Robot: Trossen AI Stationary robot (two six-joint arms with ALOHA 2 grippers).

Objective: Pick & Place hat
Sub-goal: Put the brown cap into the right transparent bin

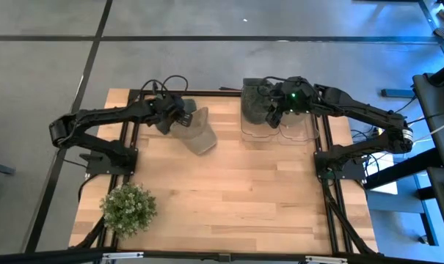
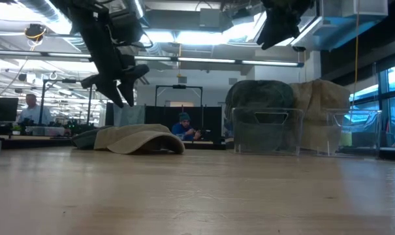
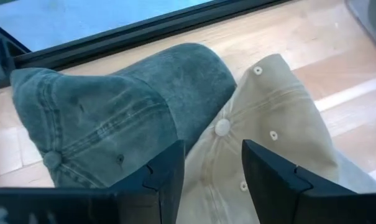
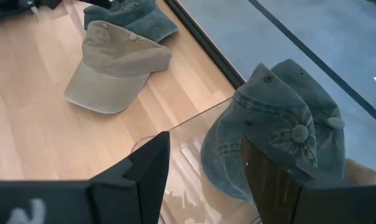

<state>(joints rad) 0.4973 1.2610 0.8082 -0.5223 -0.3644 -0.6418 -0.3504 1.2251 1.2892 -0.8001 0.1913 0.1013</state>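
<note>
- A tan cap (image 1: 197, 134) is lying crown-up on the table (image 1: 229, 198) near its far left edge, its brim pointing toward the table's middle.
- A grey-green cap (image 3: 113, 124) is lying just beside it, touching and partly tucked under it.
- Two more grey-green caps (image 4: 268, 134) are sitting nested in a clear bin (image 2: 268, 134) at the far right.

matt cloth caps (image 4: 116, 65), pale wood table (image 1: 229, 198), clear plastic bins (image 2: 268, 130)
</note>
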